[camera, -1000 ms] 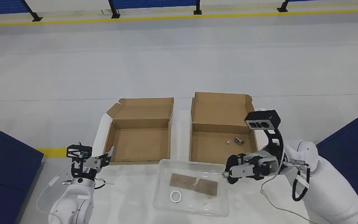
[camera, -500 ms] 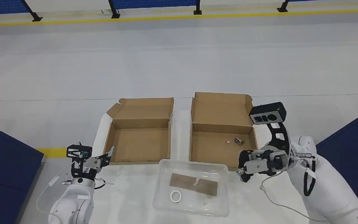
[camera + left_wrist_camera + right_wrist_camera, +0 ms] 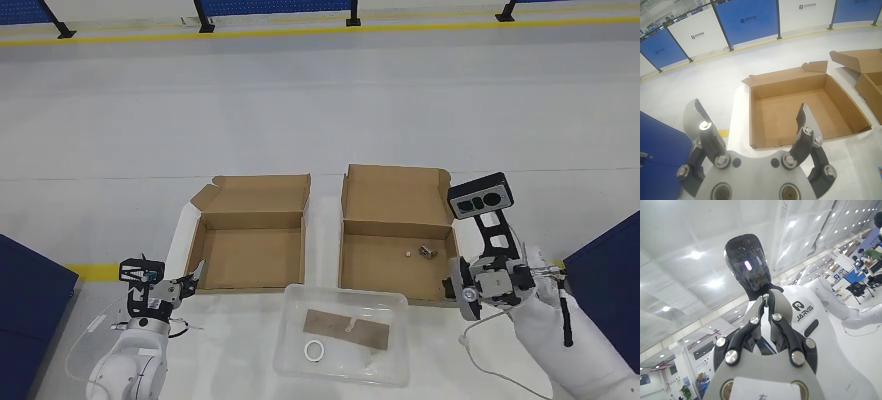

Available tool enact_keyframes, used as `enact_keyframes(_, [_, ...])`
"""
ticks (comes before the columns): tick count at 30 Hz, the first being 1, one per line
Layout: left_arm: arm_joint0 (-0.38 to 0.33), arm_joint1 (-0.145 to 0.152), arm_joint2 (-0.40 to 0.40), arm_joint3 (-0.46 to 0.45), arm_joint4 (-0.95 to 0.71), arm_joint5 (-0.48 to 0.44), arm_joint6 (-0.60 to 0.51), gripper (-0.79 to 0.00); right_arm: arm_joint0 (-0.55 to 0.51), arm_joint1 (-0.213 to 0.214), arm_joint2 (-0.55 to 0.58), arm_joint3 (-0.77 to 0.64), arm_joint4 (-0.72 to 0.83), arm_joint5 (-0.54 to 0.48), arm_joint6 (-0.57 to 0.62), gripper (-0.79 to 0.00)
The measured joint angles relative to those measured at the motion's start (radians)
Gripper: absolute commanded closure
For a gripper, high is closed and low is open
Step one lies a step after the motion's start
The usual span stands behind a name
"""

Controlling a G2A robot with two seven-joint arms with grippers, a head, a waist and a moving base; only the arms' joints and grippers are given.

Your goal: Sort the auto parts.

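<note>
Now, 2 parts in box, ring in tray

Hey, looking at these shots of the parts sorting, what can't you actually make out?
1. The small metal part in the right gripper: right wrist view, half hidden by the fingertips; type unclear.
2. One loose piece and a smaller bit in the right box: top view, too small to identify.
3. The clear bin: left wrist view, cut off by the picture's edge.
</note>
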Motion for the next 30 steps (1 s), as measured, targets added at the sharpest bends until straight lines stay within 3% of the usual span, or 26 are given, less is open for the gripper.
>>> enact_keyframes(15, [0.000,0.000,0.000,0.000,0.000,0.000,0.000,-0.785,-0.020,-0.020,-0.008,-0.025,0.058,0.068,-0.050,0.000])
enact_keyframes(30, [0.000,0.000,0.000,0.000,0.000,0.000,0.000,-0.785,-0.043,-0.065,-0.013,-0.018,0.223,0.126,-0.068,0.000])
